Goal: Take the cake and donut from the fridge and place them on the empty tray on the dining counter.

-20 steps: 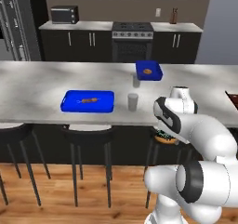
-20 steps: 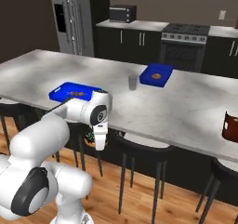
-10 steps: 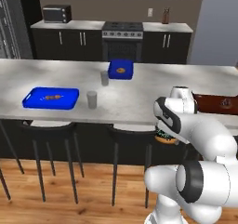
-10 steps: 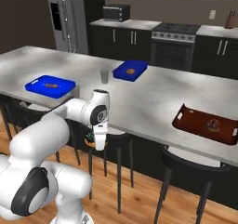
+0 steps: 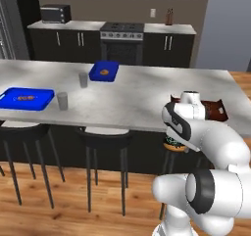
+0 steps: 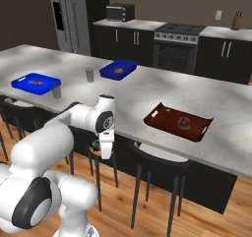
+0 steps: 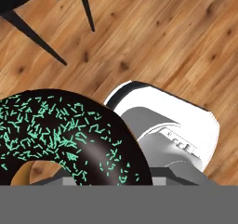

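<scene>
The donut (image 7: pixel 69 139), a ring with dark icing and green speckles, looms large in the hand view, above the wooden floor. My gripper (image 6: pixel 102 147) is shut on the donut (image 6: pixel 95 144) and hangs low in front of the dining counter (image 6: pixel 142 91), below its edge. On the counter to the right lies the dark reddish-brown tray (image 6: pixel 202 132) with the small brown cake (image 6: pixel 183 122) in it. From the left base the gripper (image 5: pixel 175 142) holds the donut (image 5: pixel 172 144) just below and left of the tray (image 5: pixel 216 110). The grey fridge (image 6: pixel 69 17) stands far back left.
Two blue trays (image 5: pixel 27 98) (image 5: pixel 104 70) and two glasses (image 5: pixel 62 101) (image 5: pixel 83 80) sit on the counter's left half. Black stools (image 5: pixel 105 132) stand along its near side, one right by the gripper. A stove (image 6: pixel 174 46) and dark cabinets line the back wall.
The whole picture has slid left, so the base has driven to the right along the counter. The brown tray has come into view. The arm keeps its pose with the donut.
</scene>
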Controlling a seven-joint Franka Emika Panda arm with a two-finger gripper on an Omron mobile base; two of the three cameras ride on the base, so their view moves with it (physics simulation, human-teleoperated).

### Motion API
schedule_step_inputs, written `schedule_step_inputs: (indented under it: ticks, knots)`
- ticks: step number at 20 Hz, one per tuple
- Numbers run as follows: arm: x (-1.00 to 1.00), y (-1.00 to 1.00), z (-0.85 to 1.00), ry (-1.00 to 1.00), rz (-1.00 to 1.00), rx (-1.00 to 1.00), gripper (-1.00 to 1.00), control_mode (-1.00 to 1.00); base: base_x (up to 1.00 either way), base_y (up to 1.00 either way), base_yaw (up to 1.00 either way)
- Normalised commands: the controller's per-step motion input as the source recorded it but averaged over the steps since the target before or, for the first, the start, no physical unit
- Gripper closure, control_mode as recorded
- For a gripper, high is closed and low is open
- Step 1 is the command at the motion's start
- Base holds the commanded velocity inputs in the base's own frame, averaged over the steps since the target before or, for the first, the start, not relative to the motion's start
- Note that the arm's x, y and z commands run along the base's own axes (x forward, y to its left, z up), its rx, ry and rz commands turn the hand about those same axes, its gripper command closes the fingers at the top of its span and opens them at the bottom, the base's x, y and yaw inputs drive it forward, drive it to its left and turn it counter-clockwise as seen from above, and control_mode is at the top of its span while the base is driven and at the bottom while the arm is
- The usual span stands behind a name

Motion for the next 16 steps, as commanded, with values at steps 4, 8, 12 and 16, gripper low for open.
schedule_step_inputs:
  ticks: [4,8,12,16]
  knots:
    - [0.00,0.00,0.00,0.00,0.00,0.00,1.00,1.00,-0.04,-0.75,0.13]
    - [0.00,0.00,0.00,0.00,0.00,0.00,1.00,1.00,-0.01,-0.72,0.12]
    - [0.00,0.00,0.00,0.00,0.00,0.00,1.00,1.00,0.00,-0.70,0.12]
    - [0.00,0.00,0.00,0.00,0.00,0.00,1.00,1.00,0.00,-0.69,0.11]
